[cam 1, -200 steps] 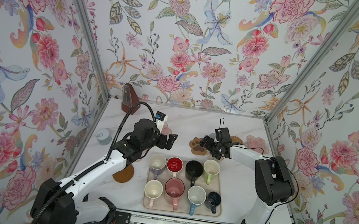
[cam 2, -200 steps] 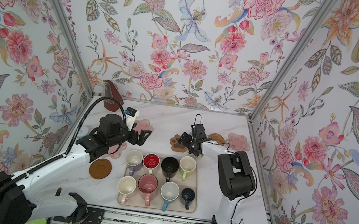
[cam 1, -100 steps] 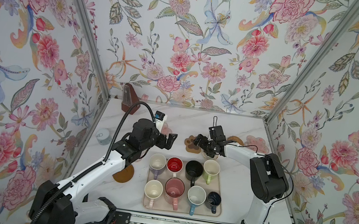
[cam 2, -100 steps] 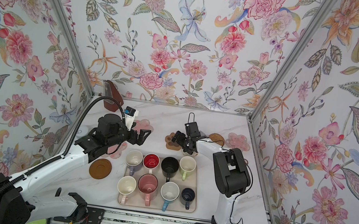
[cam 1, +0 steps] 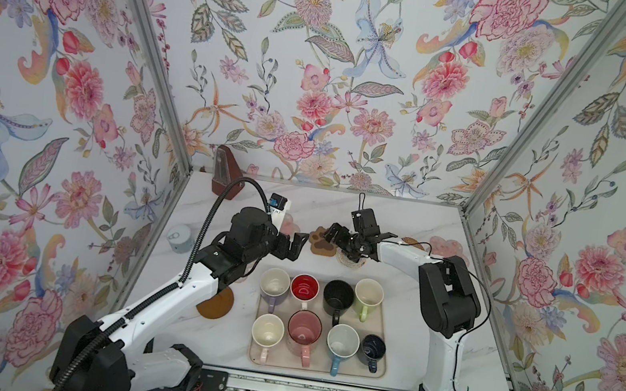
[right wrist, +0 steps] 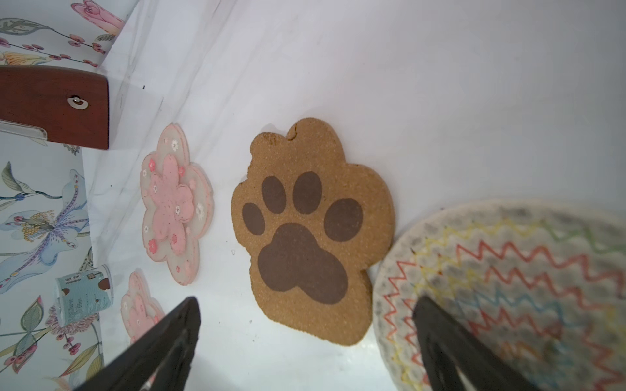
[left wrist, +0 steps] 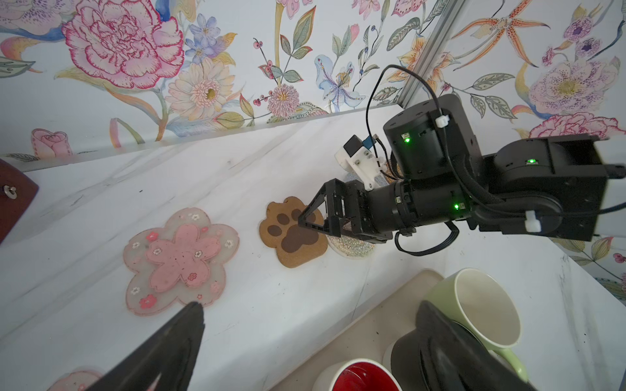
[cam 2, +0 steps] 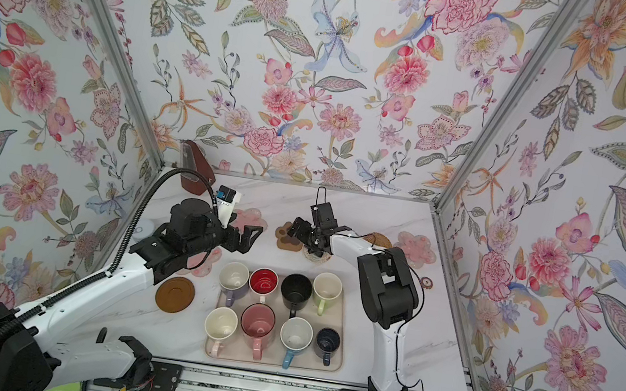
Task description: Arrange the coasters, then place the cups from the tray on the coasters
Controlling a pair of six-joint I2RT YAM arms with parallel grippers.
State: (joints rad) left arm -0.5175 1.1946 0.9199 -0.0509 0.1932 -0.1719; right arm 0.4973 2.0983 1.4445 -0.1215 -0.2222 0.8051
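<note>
The right gripper (cam 1: 334, 237) has slid left, and the paw coaster (cam 1: 320, 244) has shifted left with it; the left gripper (cam 1: 295, 245) has barely stirred. In both top views both grippers stand apart and empty, and all eight cups (cam 1: 304, 327) sit in the tray (cam 1: 253, 358), four per row. A top view shows seven coasters: three flowers (cam 2: 255, 217), one disc (cam 2: 174, 293), one paw coaster, one woven round (cam 2: 318, 258), one rattan (cam 2: 378, 240). The left wrist view shows one whole flower, a sliver of a second, the paw coaster, the woven round and three cups. The right wrist view shows two flowers, the paw coaster between the spread fingers (right wrist: 162, 345), and one finger over the woven round; whether it touches I cannot tell
</note>
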